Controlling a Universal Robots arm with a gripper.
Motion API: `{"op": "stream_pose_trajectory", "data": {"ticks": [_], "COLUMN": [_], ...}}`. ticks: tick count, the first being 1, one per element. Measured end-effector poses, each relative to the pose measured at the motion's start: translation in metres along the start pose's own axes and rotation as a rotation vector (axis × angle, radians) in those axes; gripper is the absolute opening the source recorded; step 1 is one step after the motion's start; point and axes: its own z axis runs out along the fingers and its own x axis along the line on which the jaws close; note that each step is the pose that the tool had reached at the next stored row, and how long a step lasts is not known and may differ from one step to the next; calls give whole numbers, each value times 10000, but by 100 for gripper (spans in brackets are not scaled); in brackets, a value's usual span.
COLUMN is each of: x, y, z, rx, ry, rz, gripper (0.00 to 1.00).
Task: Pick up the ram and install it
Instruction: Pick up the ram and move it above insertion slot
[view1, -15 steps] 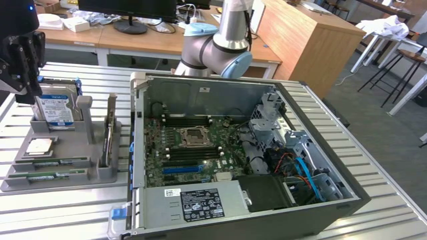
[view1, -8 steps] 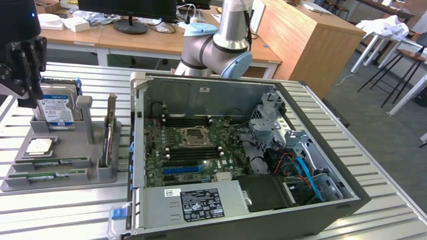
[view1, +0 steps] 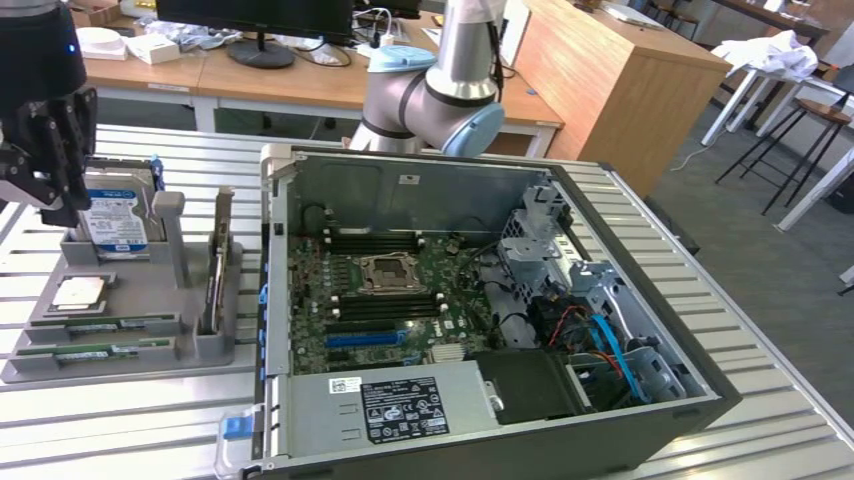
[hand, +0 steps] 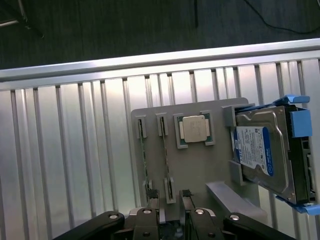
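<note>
On the grey holder (view1: 120, 372) (hand: 200, 170) at the exterior view's left, the ram (view1: 114, 325) (hand: 165, 155) stands on edge in its slot, just beside the CPU (view1: 80, 292) (hand: 195, 129). A second green stick (view1: 91, 352) (hand: 143, 155) sits in the next slot over, on the side away from the CPU and parallel to it. Gripper (view1: 51, 205) (hand: 170, 197) hangs above the holder, over the end where the ram sticks are. Fingers (hand: 153, 202) are spread with nothing between them - released, no contact with either stick. In the wrist view the gap between the fingers lines up roughly with the ram, which runs lengthwise away from the camera. An expansion card (view1: 220, 260) stands on edge along the holder's side nearest the PC. Open PC case (view1: 694, 400) sits just beside the holder towards the exterior view's right, motherboard (view1: 374, 290) exposed. It has long black slots (view1: 380, 240) on both sides of the CPU socket (view1: 387, 272) and a blue slot (view1: 363, 340) nearer the power supply (view1: 387, 405). Holder and case both rest on the slatted metal table (view1: 134, 430) (hand: 65, 150). Arm's elbow joint (view1: 441, 95) shows behind the case - ram and case are well apart.
</note>
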Motion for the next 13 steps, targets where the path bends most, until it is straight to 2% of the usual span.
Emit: {"op": "stream_pose_trajectory", "data": {"ticks": [13], "x": [3], "y": [-6], "z": [198], "rx": [19], "ry": [-10], "rz": [-1], "gripper": [30]}}
